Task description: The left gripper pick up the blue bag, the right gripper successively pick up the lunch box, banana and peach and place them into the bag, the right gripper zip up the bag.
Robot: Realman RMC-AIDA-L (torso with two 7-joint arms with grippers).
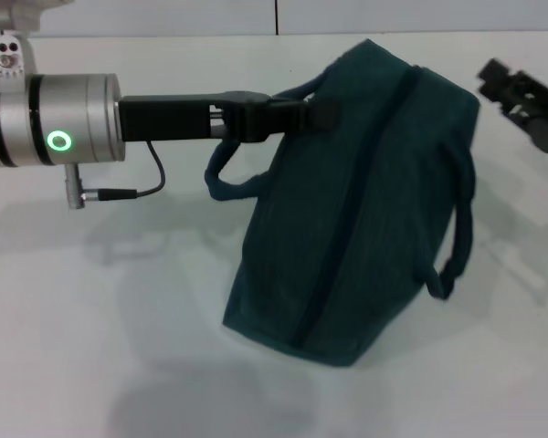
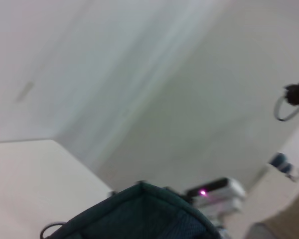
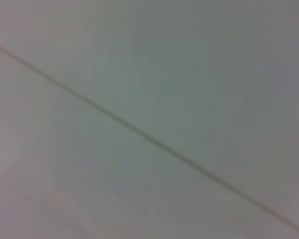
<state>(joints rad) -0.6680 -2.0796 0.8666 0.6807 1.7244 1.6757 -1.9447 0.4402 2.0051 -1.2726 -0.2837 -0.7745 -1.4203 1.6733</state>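
- Head view: the dark blue-green fabric bag with looped handles [image 1: 361,196] fills the centre of the frame, standing tilted on the white table [image 1: 91,319], its long zip seam running from upper right down to lower left. The left gripper [image 1: 297,111] reaches in horizontally from the left edge and is pinched on the bag's upper rim near one handle, at upper centre. The zip line looks closed along the stretch that shows (the pull itself cannot be made out).
- Head view, upper right corner: the right gripper [image 1: 502,82] hovers just beside the bag's top right corner, apart from it; whether its fingers are spread or together I cannot tell. It is the arm nearer the zip's upper end, and the seam lies down and to the left of it, so any zipping stroke would likely follow that diagonal.
- No lunch box, banana or peach shows on the table; they may be inside the bag already, though that is a guess.
- Left wrist view: only the bag's top edge [image 2: 144,211] shows at bottom centre, below pale wall.
- Right wrist view: plain grey surface crossed by a diagonal line; no bag, no fingers.
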